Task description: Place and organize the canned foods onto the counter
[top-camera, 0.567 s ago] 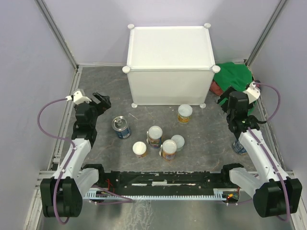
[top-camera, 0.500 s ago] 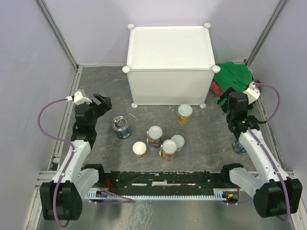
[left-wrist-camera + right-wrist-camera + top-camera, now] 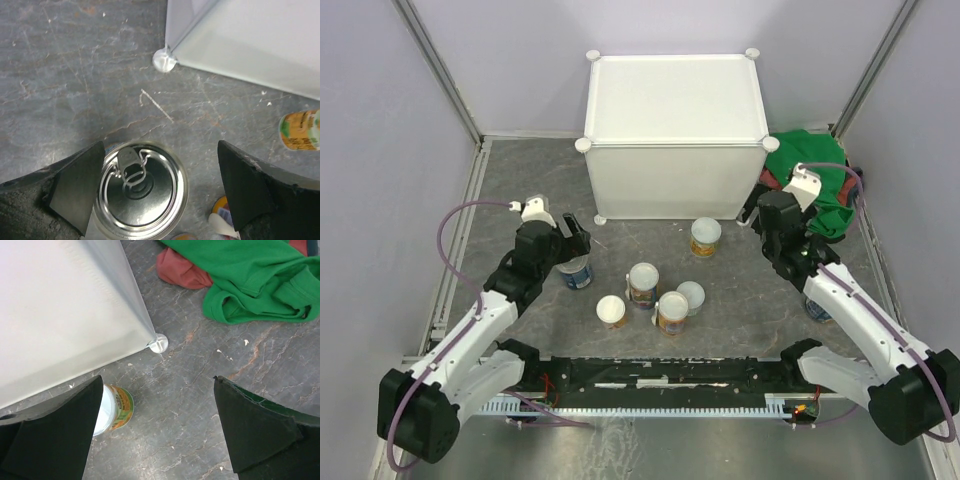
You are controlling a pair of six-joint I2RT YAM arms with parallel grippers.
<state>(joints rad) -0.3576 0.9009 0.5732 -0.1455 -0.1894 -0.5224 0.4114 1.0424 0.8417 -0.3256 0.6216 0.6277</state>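
Left gripper (image 3: 160, 195) gapes empty above the blue can (image 3: 140, 187); right gripper (image 3: 157, 425) equally wide, empty, orange-labelled can (image 3: 115, 411) at nine o'clock

The top camera looked down from high on the near side of the counter (image 3: 675, 130). The left wrist camera looked down closely near the counter's left foot (image 3: 164, 60), and the right wrist camera near its right foot (image 3: 159, 343). All three views shared the orange can (image 3: 705, 237) in front of the counter.

Most cans (image 3: 643, 284) sit in front of counter (image 3: 675, 110), 1 nr its right corner; cloth (image 3: 817, 165) lies right of counter.
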